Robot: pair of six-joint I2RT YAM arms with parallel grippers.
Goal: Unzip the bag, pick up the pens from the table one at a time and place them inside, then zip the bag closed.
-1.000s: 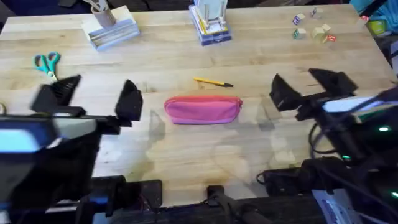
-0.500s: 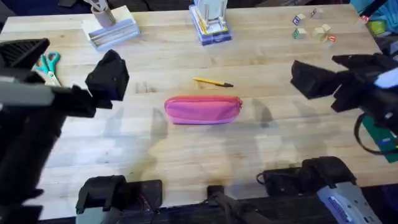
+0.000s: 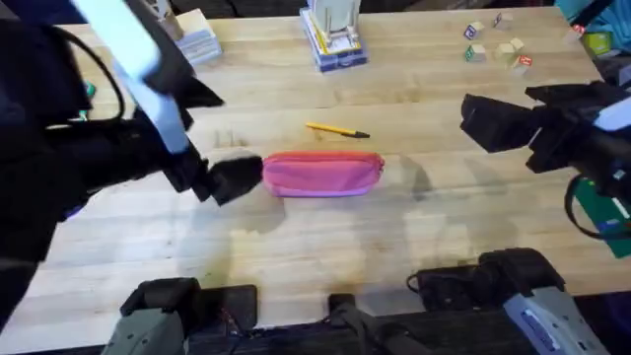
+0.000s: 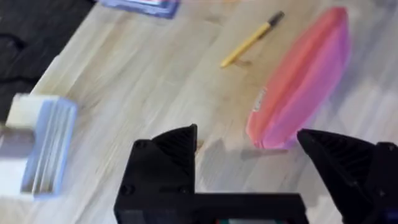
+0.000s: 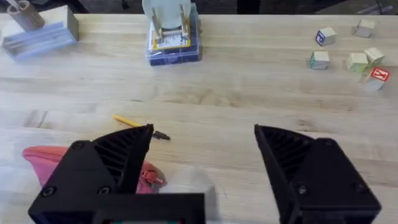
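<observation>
Fingers on the left gripper (image 4: pixel 249 155), spread open, have moved toward the pink bag's (image 3: pixel 322 175) end; right gripper (image 5: pixel 202 158) hangs open, unzip not started.

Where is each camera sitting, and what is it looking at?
Overhead: above the table, over the arm bases, looking down and forward at the bag and pen; both arms show.
Left wrist: on the left arm, looking past its open left pincer at the bag's end.
Right wrist: on the right arm, looking across the table past its open right pincer at the toy blocks.
All three share the bag and pen.
</observation>
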